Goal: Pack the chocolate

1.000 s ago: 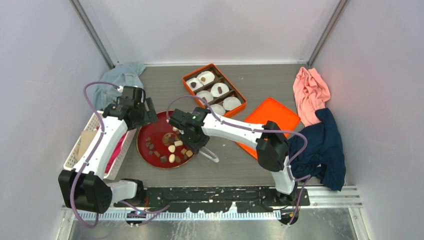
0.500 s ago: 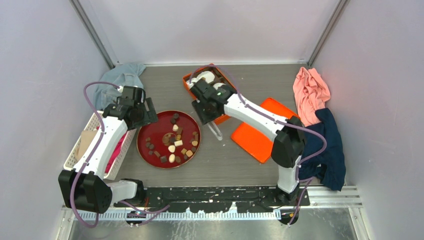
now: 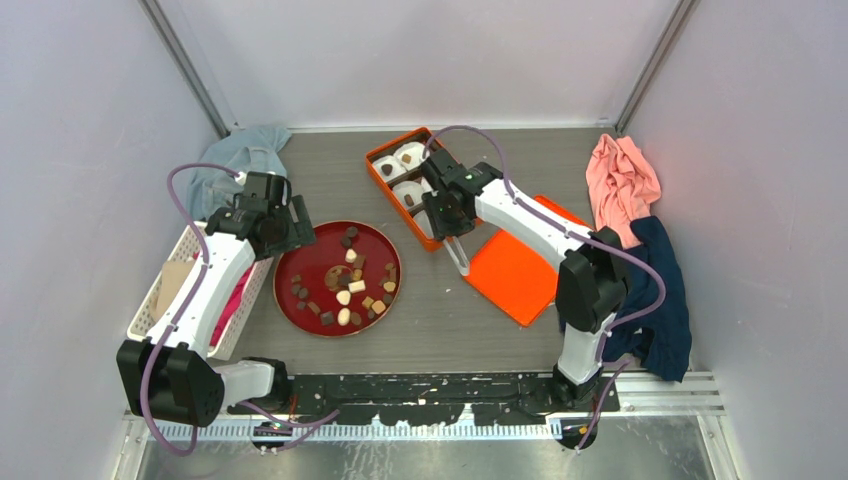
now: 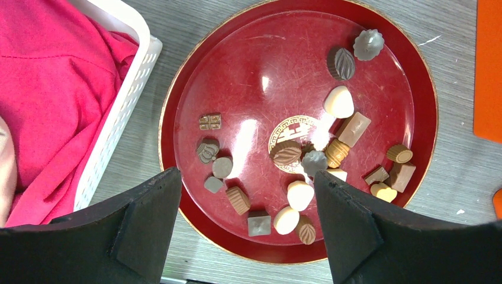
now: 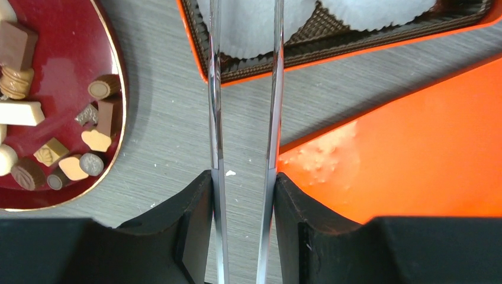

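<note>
Several small dark, tan and cream chocolates (image 3: pixel 345 285) lie on a round red plate (image 3: pixel 290 300); they also show in the left wrist view (image 4: pixel 296 154). My left gripper (image 3: pixel 288 232) hangs open and empty above the plate's left part (image 4: pixel 248 177). My right gripper (image 3: pixel 447 215) is shut on metal tongs (image 3: pixel 458 258). In the right wrist view the gripper (image 5: pixel 243 177) holds the two blades (image 5: pixel 214 118) over the gap between the orange box (image 5: pixel 355 50) and the lid (image 5: pixel 402 148). The blade tips run out of view over a white paper cup (image 5: pixel 254 29).
The orange box (image 3: pixel 380 175) holds white paper cups (image 3: pixel 410 155), some with a chocolate. Its orange lid (image 3: pixel 520 270) lies right of it. A white basket (image 3: pixel 165 290) with red cloth stands at left. Blue-grey (image 3: pixel 240 150), pink (image 3: pixel 620 185) and navy (image 3: pixel 650 290) cloths lie around.
My right arm has swung the tongs from over the red plate to the right, to the near corner of the orange box. The left arm has not moved.
</note>
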